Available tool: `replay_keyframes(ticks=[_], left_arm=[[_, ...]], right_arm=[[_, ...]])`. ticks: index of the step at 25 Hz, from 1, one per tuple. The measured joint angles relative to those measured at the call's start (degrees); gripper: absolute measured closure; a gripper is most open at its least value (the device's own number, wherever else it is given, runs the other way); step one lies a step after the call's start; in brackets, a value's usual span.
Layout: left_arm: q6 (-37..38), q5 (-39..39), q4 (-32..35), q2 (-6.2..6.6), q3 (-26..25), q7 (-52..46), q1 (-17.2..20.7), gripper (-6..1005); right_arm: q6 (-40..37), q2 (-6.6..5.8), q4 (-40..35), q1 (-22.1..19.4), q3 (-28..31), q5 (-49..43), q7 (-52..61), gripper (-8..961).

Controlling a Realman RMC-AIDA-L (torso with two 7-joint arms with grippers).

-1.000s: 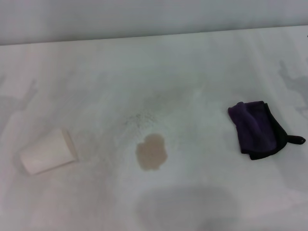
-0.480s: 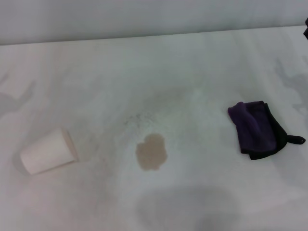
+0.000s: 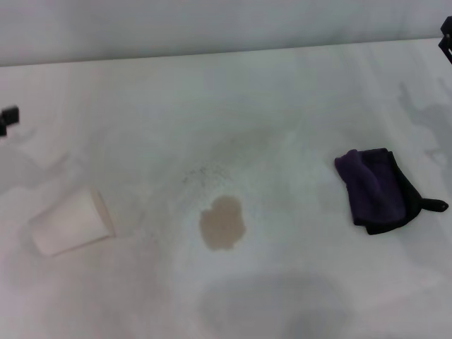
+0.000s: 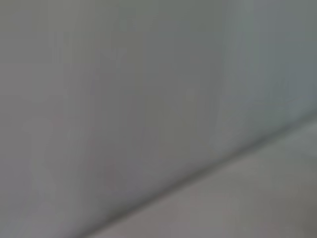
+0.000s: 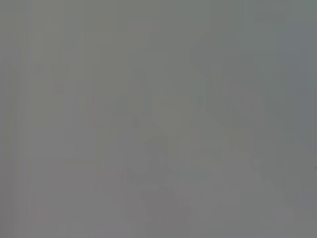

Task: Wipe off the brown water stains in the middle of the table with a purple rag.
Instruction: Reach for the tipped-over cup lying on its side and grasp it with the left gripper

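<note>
From the head view, the table [image 3: 282,92] spreads wide and white, with the stain [image 3: 222,224] a tan blotch near its middle, toward the near side. Faint grey speckles [image 3: 205,173] lie just beyond the stain. The rag [image 3: 374,189] lies folded on the right side of the table, well apart from the stain, its black loop tab [image 3: 436,206] pointing to the right. A paper cup [image 3: 70,222] lies on its side on the left, mouth toward the stain, also well apart from it. A dark tip of the left gripper [image 3: 8,117] shows at the left edge, beyond the cup. A dark tip of the right gripper [image 3: 446,32] shows at the top right corner, beyond the rag. Neither touches anything, and too little of either shows to tell how its fingers stand.

The left wrist view shows only a blurred grey wall [image 4: 124,99] meeting a paler surface [image 4: 257,198] along a slanting line; none of the cup, stain or rag appears there, and no fingers.

The right wrist view is a flat grey blur with nothing to make out, so the head view alone places the rag and stain.
</note>
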Motion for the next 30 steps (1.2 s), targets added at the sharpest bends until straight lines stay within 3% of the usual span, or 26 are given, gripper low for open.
replay_keyframes(ticks=[7,9,16,21,30], left_arm=[[13.76,11.33,7.0,1.33,-1.25,-5.03,-2.49,111],[21.69,16.87,7.33,1.56,-4.93,-6.12,-5.52,111],[27.19,25.26,7.06,1.33,-6.15,-7.49,-8.98,111],[26.33,32.71,4.64,-1.92,-5.59,-4.43,-11.25,111],[22.49,39.02,1.85,-4.98,-5.28,-1.21,-13.6,111]], right_arm=[[0.17,0.21,0.1,0.82,0.0,0.0,-0.02,124],[0.18,0.26,0.31,1.03,0.0,0.0,-0.14,124],[0.22,0.27,0.55,0.51,0.0,0.01,0.1,124],[0.22,0.3,0.55,0.41,0.0,0.01,0.03,124],[0.29,0.19,0.53,-0.02,0.0,0.01,0.11,124]])
